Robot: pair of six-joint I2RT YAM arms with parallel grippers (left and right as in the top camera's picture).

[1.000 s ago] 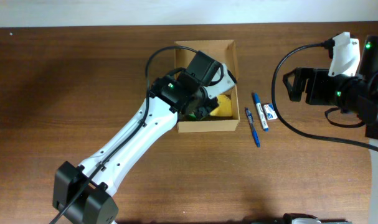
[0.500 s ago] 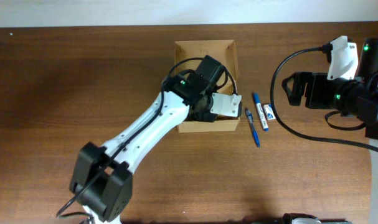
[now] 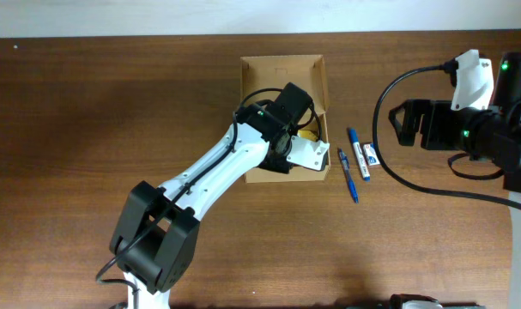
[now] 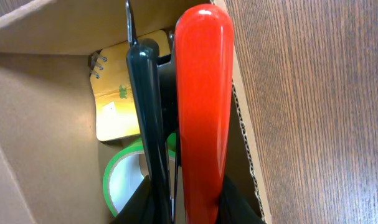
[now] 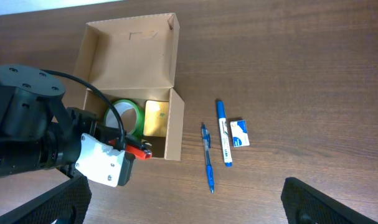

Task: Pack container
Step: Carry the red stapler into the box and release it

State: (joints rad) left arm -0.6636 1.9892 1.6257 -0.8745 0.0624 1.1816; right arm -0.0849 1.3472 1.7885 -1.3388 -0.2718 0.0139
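Well, your box (image 3: 281, 175) sits mid-desk toward the far edge. It looks light and thin-walled (likely flexes), so grip a wall's rim. Left gripper (image 4: 171, 37) is closed on a thing inside it; right gripper (image 5: 185, 186) is spread.

The container (image 5: 131, 59) is matt tan cardboard, standing on a table (image 5: 301, 68) of smooth, grained brown wood. The left hand (image 4: 172, 43) holds a thing with one glossy red plastic part (image 4: 204, 106) and one shiny black part (image 4: 148, 112).
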